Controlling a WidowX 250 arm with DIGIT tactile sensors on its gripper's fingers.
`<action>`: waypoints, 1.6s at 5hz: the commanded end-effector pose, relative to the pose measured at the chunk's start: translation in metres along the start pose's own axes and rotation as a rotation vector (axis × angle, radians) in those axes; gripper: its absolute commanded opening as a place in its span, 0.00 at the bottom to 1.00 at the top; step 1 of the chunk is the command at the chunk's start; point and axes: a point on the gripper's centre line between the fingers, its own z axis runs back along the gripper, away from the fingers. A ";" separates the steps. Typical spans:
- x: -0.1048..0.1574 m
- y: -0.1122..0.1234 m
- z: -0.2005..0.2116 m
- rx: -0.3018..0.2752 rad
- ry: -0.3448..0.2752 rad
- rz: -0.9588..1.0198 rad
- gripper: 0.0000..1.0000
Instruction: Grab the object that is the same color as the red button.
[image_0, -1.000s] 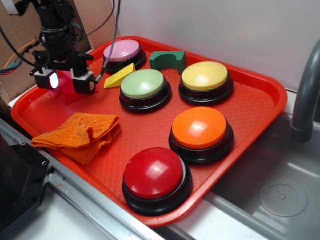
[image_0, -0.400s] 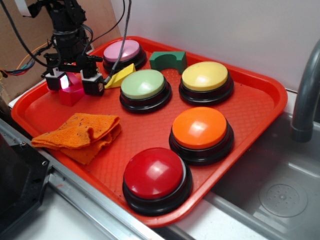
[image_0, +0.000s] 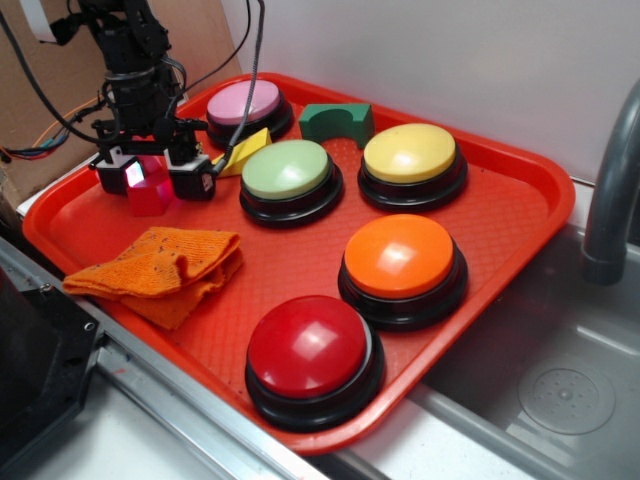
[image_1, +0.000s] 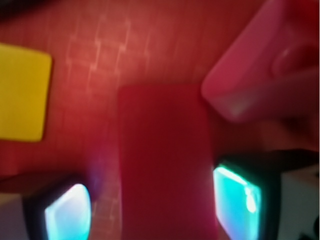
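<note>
The small red wedge block (image_0: 150, 190) sits on the red tray (image_0: 500, 220) at its far left. My gripper (image_0: 152, 172) is lowered over it, open, with one finger on each side. In the wrist view the red block (image_1: 165, 160) lies between my two glowing pads (image_1: 67, 212), close to the right one, with a gap to the left one. The large dark red button (image_0: 312, 350) on a black base stands at the tray's front edge, far from the gripper.
A yellow wedge (image_0: 240, 150) lies just right of the gripper. A pink bolt (image_1: 265, 70) lies by the block. Pink (image_0: 245, 105), pale green (image_0: 290, 172), yellow (image_0: 412, 155) and orange (image_0: 402, 262) buttons, a green arch block (image_0: 336, 120) and an orange cloth (image_0: 160, 268) fill the tray. A sink (image_0: 560, 400) lies to the right.
My gripper has moved right and back, then down, so its fingers now straddle the red block. The block has moved slightly.
</note>
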 end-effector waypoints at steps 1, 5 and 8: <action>-0.012 -0.002 0.006 0.019 0.020 0.030 0.00; -0.098 -0.076 0.184 -0.023 -0.295 -0.167 0.00; -0.129 -0.091 0.187 0.034 -0.271 -0.297 0.03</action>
